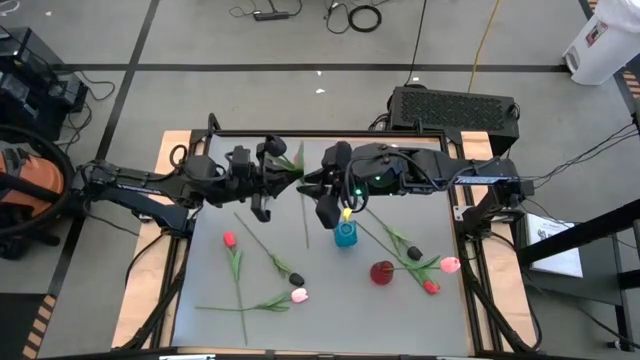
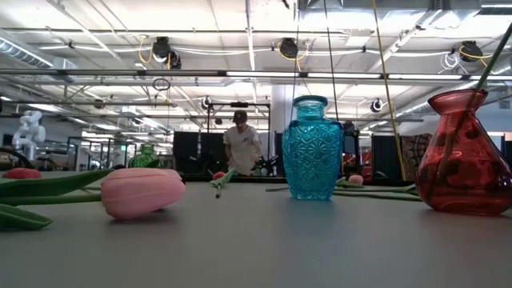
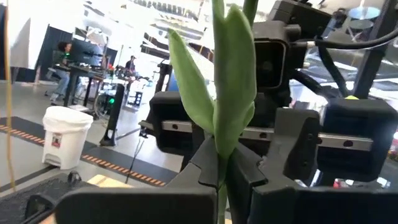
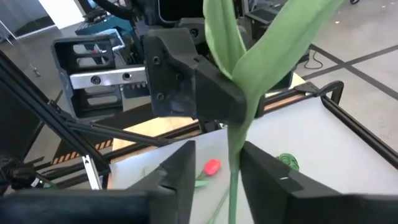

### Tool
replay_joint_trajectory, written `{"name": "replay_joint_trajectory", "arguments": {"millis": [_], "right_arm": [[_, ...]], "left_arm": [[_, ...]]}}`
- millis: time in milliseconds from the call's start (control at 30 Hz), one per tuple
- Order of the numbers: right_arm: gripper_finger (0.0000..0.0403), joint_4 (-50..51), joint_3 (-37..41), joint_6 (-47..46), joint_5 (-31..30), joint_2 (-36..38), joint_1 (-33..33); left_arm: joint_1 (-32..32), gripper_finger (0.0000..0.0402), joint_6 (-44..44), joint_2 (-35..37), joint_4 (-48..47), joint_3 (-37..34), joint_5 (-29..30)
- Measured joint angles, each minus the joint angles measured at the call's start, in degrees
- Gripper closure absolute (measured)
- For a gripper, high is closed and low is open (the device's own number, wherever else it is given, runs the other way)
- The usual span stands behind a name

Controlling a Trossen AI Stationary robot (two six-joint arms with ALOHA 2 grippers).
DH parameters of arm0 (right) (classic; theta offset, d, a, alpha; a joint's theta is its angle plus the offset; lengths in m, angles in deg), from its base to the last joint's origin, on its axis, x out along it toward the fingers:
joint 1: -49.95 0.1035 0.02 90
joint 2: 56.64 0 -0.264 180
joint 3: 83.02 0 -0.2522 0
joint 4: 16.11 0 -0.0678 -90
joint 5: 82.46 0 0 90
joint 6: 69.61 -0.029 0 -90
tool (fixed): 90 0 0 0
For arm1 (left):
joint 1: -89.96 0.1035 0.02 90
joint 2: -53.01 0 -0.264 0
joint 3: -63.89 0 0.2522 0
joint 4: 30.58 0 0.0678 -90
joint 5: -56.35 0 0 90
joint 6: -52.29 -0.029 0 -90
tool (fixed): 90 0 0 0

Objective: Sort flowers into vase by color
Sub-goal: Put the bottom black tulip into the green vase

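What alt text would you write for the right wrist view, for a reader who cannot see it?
A green tulip stem with leaves stands upright between the slightly parted fingers of the right gripper, while the left gripper clamps it higher up. Beyond them, a red flower head lies on the white table.

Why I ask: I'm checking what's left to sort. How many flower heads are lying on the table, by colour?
Red heads: 3
Pink heads: 2
Dark heads: 2
Total: 7
Not counted: the flower clamped in the left gripper; its head is not visible.
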Motion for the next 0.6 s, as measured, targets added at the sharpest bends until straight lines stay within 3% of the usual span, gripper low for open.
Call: {"name": "replay_joint_trajectory", "arguments": {"millis": [267,600], "right_arm": [[0.0237,1.19,0.00,-0.07,-0.14,2.24,0.03],[0.0230,2.26,-0.02,0.29,-0.33,6.89,0.02]], "left_arm": [[0.08,0.0394,-0.34,1.22,-3.83,-0.02,7.06],[2.50,0.0394,-1.34,8.49,-15.04,-0.04,10.47]]}}
